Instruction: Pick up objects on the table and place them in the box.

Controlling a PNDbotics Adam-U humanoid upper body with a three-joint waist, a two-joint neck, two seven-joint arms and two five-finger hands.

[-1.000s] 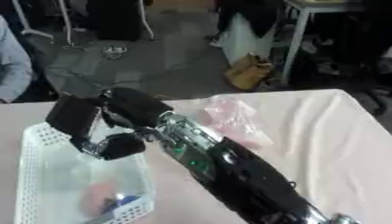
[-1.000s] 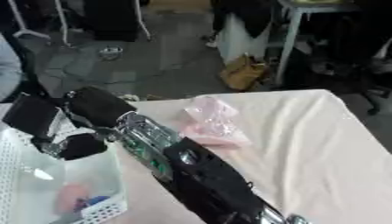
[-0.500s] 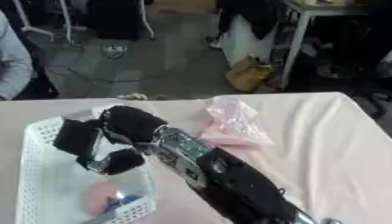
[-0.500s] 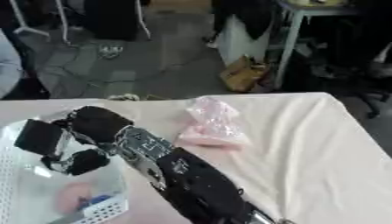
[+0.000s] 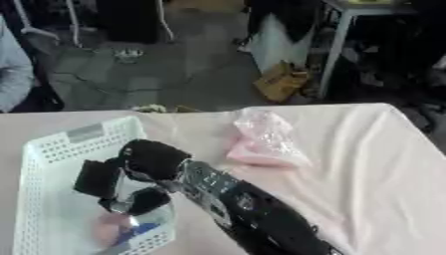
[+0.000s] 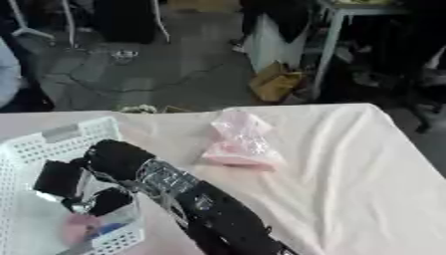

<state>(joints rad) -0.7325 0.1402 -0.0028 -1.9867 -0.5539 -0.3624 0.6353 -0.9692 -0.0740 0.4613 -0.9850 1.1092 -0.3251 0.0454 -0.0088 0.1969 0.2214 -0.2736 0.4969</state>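
My right hand (image 5: pixel 146 160) reaches across from the lower right into the white mesh basket (image 5: pixel 83 134) at the table's left. Its fingers (image 5: pixel 94 178) and thumb (image 5: pixel 146 200) stand apart, and the hand is open above the basket's floor. Just below the hand lies a clear-wrapped pink and blue item (image 5: pixel 120 232) in the basket's near corner; whether the hand touches it I cannot tell. A clear bag with pink contents (image 5: pixel 261 143) lies on the table to the right of the basket, apart from the hand. The left hand is out of sight.
A pale pink cloth (image 5: pixel 370 164) covers the table, which ends at its far edge just behind the bag. My black and silver forearm (image 5: pixel 253 214) crosses the near middle of the table. A person's sleeve (image 5: pixel 13 74) shows at the far left.
My right hand has sunk from above the basket's rim down into the basket, towards its near end. The pink bag on the table has stayed put.
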